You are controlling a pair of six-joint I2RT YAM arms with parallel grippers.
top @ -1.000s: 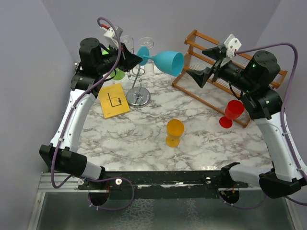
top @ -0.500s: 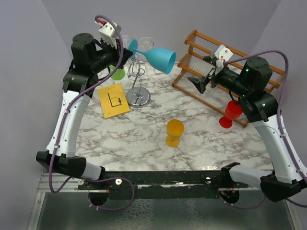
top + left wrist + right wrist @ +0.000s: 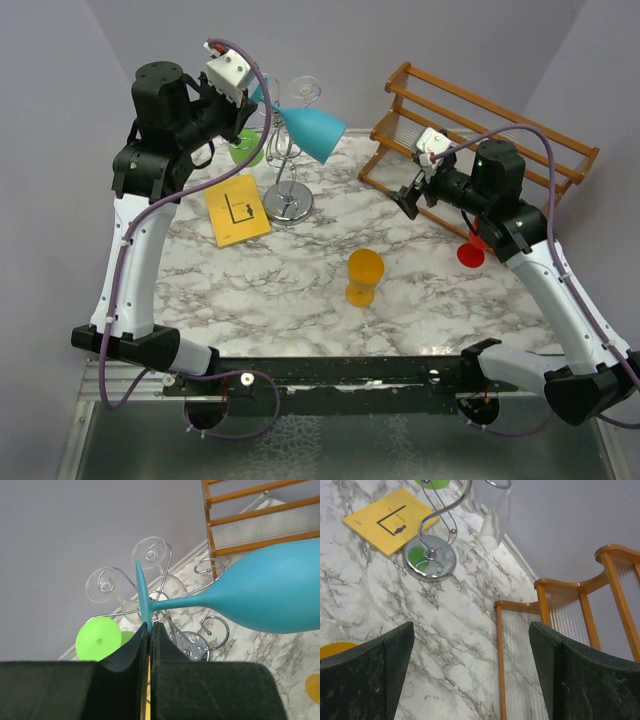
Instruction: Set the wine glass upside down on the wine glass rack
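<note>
My left gripper (image 3: 252, 100) is shut on the foot disc of a blue wine glass (image 3: 305, 128) and holds it in the air over the chrome wine glass rack (image 3: 288, 203), bowl tilted down to the right. In the left wrist view the fingertips (image 3: 150, 625) pinch the foot's edge, the blue bowl (image 3: 270, 595) lies to the right, and the rack's scroll arms (image 3: 215, 625) are behind the foot and stem. Two clear glasses (image 3: 151, 552) hang on the rack. My right gripper (image 3: 410, 200) is open and empty, above the table in front of the wooden rack, its jaws (image 3: 472, 675) wide apart.
A brown wooden slatted rack (image 3: 480, 120) stands at the back right with a red glass (image 3: 475, 245) by it. A yellow glass (image 3: 364, 276) stands mid-table. A green glass (image 3: 245, 152) hangs on the left side of the chrome rack, and a yellow card (image 3: 237, 209) lies left of its base.
My left arm has carried the blue glass left and up, and its bowl now tilts downward over the chrome rack. My open right gripper has drawn back and lower, away from the bowl.
</note>
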